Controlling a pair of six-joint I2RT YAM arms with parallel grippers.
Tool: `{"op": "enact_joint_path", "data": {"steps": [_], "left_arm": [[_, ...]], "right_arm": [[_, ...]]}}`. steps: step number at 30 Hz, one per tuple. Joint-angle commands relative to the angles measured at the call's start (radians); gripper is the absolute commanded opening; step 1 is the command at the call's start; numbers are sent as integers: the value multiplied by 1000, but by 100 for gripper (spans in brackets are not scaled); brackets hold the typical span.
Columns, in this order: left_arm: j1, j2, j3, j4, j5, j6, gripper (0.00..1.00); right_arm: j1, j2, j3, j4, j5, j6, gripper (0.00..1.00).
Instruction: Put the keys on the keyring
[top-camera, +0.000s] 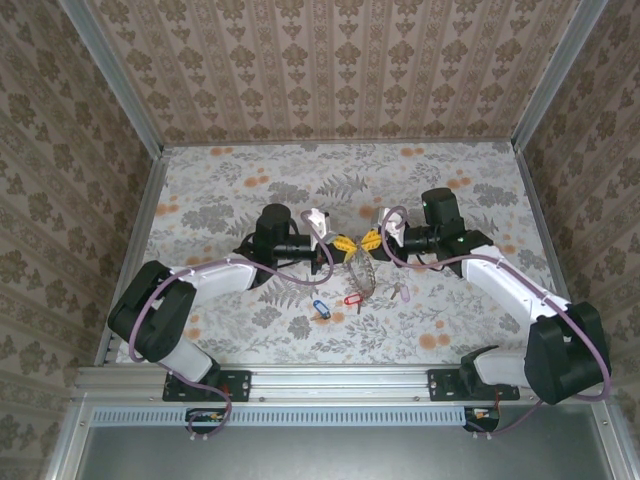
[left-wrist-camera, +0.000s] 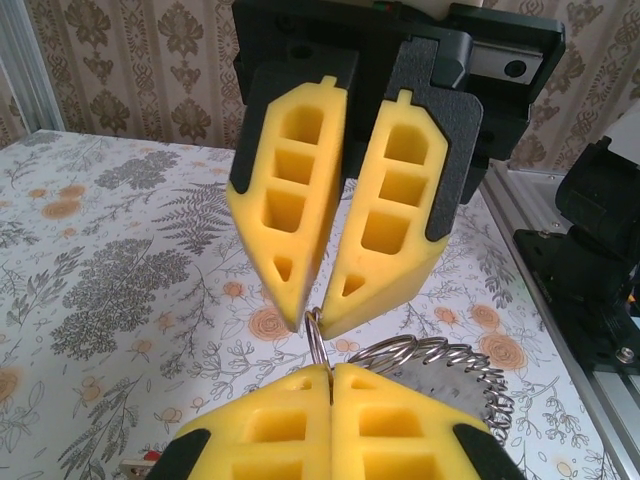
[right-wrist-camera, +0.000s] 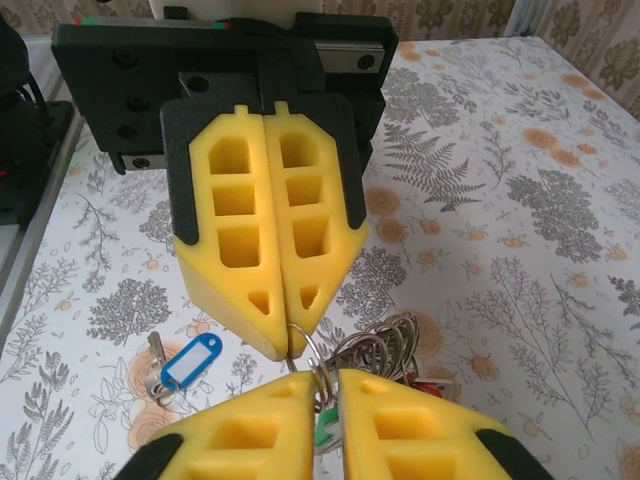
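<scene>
Keyring (top-camera: 361, 272) sits mid-table between your arms. Your left gripper (left-wrist-camera: 330, 372) is clamped on its wire loop, and your right gripper (left-wrist-camera: 313, 320) is part open around the same loop. A blue key (top-camera: 320, 308) and a red key (top-camera: 352, 299) lie just nearer.

Top external: fixed, high behind arm bases, looks down and forward over whole table (top-camera: 230, 190); far, small detail lost.
Left wrist: close, low, faces right gripper (left-wrist-camera: 310, 325) head-on.
Right wrist: close, low, faces left gripper (right-wrist-camera: 290, 345) head-on.
Wrist views oppose each other; both share keyring (right-wrist-camera: 375, 345) between them, probably same table patch.
</scene>
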Motion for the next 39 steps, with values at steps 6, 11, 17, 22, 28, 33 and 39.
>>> {"op": "enact_joint_path", "data": {"steps": [6,11,17,22,28,33,39], "left_arm": [[5,-8,23,63,36,-15,0],[7,-9,22,67,36,-18,0],[7,-13,20,71,36,-20,0],[7,-14,14,73,35,-21,0],[7,-7,18,43,18,-2,4],[1,-1,58,-116,21,96,18],[-10,7,124,-272,4,189,25]], "right_arm": [[1,31,74,-102,-68,-51,18],[-1,41,83,-130,-59,-77,20],[-2,46,75,-128,-52,-88,23],[-7,47,74,-120,-78,-80,17],[-9,45,95,-143,-71,-79,0],[-6,46,140,-228,-76,-117,0],[2,61,192,-333,-58,-168,0]]}}
